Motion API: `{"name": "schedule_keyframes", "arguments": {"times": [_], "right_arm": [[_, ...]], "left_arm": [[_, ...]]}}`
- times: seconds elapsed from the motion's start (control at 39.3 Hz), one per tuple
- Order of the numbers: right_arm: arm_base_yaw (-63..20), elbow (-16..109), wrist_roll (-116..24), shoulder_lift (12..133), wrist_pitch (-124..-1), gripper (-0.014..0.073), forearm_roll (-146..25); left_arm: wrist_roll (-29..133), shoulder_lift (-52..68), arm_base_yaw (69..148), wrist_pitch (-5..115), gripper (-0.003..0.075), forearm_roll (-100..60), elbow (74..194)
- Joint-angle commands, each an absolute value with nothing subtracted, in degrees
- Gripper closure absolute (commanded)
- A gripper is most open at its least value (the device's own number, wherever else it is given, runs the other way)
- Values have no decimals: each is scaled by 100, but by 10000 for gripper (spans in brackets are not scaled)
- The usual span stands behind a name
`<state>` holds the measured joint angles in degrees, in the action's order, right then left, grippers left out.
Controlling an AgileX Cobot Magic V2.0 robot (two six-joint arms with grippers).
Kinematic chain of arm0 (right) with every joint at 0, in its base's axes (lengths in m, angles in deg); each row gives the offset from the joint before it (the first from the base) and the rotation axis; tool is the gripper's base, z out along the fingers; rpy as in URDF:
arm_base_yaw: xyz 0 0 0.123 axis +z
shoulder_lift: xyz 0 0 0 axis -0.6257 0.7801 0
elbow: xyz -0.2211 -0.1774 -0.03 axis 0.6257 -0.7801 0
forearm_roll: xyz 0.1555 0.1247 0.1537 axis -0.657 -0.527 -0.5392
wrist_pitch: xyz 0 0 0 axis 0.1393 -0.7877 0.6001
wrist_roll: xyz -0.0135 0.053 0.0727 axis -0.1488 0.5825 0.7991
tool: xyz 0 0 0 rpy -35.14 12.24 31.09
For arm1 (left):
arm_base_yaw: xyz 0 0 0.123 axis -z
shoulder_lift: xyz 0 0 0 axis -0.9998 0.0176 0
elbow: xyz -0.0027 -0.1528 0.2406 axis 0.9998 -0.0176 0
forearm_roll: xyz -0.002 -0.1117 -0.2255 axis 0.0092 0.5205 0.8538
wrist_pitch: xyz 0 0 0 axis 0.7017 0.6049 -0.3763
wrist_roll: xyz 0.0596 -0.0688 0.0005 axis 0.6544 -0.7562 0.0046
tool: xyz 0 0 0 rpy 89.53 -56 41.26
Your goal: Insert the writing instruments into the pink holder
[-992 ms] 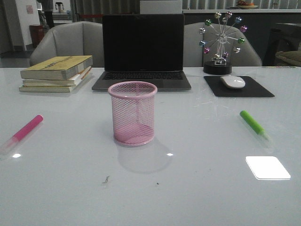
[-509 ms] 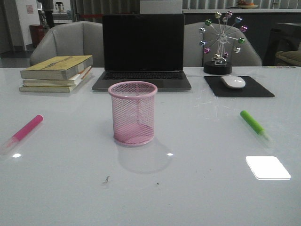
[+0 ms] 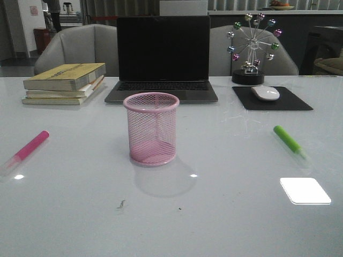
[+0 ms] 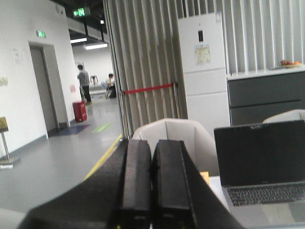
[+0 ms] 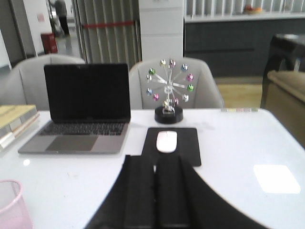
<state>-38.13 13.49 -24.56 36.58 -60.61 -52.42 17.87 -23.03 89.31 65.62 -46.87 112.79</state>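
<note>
- Two markers lie flat: pink marker (image 3: 25,151) lower left, green marker (image 3: 290,142) right; pink holder (image 3: 151,128) upright at centre, nothing blocking.
- Laptop (image 3: 162,59), books (image 3: 64,83), mouse (image 3: 265,93) behind.
- Left gripper (image 4: 152,179) and right gripper (image 5: 156,188) pressed closed, empty.
- Nothing has moved since earlier.

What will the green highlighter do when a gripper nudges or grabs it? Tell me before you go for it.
The green highlighter is a round barrel lying flat on the glossy white table, so a sideways nudge would probably roll or skid it. It looks like rigid plastic, so it should stay straight when gripped. Its small size suggests that it is light.
</note>
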Motion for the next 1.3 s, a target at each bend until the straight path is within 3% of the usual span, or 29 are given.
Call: {"name": "schedule_keyframes", "arguments": {"times": [0.0,0.15,0.48,0.66,1.04,1.27], "right_arm": [[-3839,1665,-2450,4198,-5417,543,-5204],[-3839,1664,-2450,4852,-5352,524,-5204],[-3839,1664,-2450,5849,-5538,221,-5204],[-3839,1664,-2450,6176,-5725,209,-5204],[-3839,1676,-2461,6554,-5783,209,-5204],[-3839,2239,-2615,7194,-6710,209,-5192]], "left_arm": [[1769,-1813,8929,6938,543,-4629,11585],[1769,-1282,8929,6967,430,-4629,11717],[1769,-491,9096,6147,392,-4596,11738],[1769,-37,9527,6160,287,-4544,11738],[1769,612,9994,6386,285,-4440,11728],[1759,1057,9994,6376,285,-4352,11728]]}}
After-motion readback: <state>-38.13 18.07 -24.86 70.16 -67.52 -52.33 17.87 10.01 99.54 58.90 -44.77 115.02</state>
